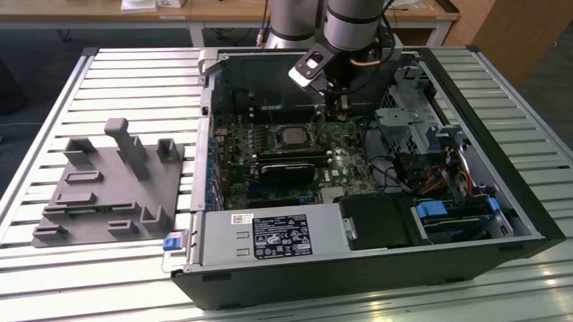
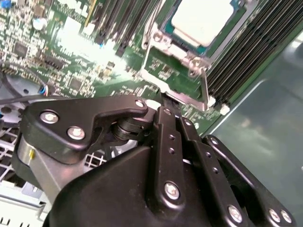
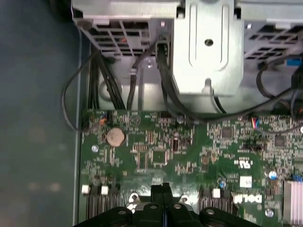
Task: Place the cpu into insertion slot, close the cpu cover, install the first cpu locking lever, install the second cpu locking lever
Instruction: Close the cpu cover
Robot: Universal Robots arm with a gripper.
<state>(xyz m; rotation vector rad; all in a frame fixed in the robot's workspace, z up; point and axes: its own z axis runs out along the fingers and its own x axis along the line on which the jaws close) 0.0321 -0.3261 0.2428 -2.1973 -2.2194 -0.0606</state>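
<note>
Clenched, with nothing seen between its fingers, the pincer (image 2: 165, 108) is held in the second wrist view with its tips just at the free edge of the cover (image 2: 205, 84), which seems to be raised off the slot (image 2: 160, 39). Beyond the cover, the cpu (image 2: 202, 19) is seen seated in the slot. One risk is judged likely: the thin edge could be missed by the narrow tips, so that the cover is dropped hard or the board (image 2: 71, 56) is scraped.

Slatted metal table (image 1: 134, 74) with open computer case (image 1: 358, 282) and grey fixture block (image 1: 98, 184)
</note>
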